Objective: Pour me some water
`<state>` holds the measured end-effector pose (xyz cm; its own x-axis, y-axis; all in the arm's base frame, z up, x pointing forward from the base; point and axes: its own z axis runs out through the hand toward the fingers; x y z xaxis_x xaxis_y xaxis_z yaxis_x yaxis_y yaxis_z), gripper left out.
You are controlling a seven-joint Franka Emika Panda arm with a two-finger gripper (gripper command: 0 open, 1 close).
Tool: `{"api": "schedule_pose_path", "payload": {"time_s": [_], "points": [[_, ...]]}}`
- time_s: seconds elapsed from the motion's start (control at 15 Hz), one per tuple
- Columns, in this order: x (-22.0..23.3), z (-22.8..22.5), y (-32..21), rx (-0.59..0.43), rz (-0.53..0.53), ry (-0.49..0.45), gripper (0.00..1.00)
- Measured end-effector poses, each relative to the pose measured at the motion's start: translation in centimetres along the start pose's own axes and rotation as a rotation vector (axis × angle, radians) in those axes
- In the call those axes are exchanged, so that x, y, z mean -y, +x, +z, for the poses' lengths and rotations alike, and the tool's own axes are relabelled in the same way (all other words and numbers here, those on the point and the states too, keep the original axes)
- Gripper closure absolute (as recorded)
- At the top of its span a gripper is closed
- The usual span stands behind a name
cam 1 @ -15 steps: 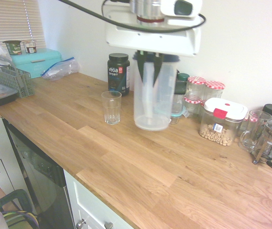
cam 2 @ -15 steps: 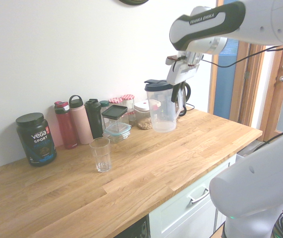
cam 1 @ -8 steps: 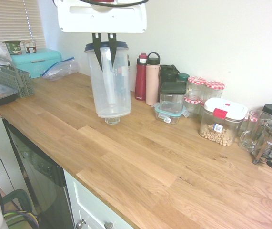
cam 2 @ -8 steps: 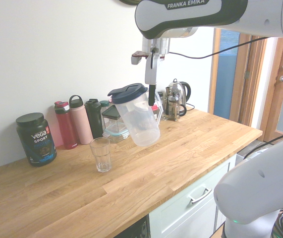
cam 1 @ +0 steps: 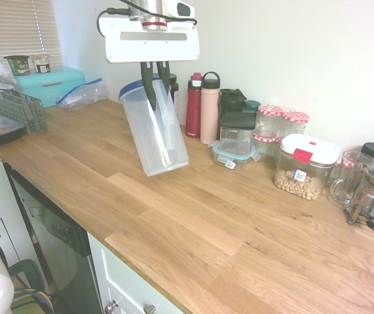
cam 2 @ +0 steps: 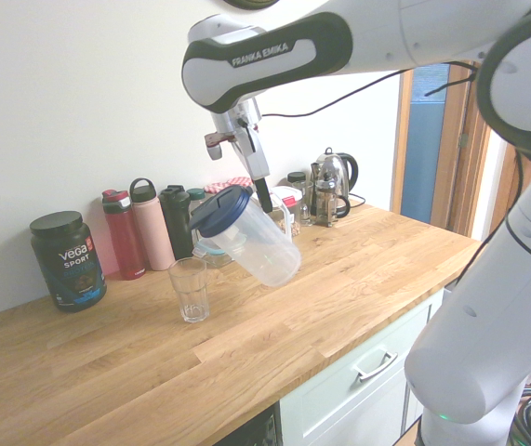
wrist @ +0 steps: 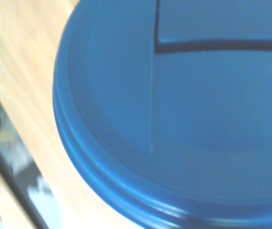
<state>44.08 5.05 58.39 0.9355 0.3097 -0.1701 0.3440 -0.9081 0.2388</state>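
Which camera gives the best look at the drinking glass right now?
The second exterior view: the glass stands in full sight on the counter, under the tilted pitcher. In the first exterior view the pitcher hides it. The wrist view shows only the pitcher's blue lid.

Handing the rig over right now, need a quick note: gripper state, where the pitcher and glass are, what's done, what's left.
Gripper: shut on the pitcher's handle, carrying it in the air.
Pitcher: clear plastic with a blue lid, tilted, its lid end leaning toward the glass. No water can be made out inside it from these views.
Glass: upright on the wooden counter, in front of the bottles by the wall; looks empty. In the first exterior view the pitcher hides it.
Done: pitcher picked up, brought beside the glass, tilt started.
Left: pour into the glass, level the pitcher, set it down on the counter, release.
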Motion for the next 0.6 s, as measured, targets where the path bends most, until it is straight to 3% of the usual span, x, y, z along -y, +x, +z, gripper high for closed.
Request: {"api": "schedule_pose_path", "payload": {"time_s": [0.27, 0.6], "points": [[1.7, 0.5, 1.5, 0.064, -0.131, -0.179, 1.00], [4.6, 1.5, 4.4, 0.086, -0.178, -0.270, 1.00]]}}
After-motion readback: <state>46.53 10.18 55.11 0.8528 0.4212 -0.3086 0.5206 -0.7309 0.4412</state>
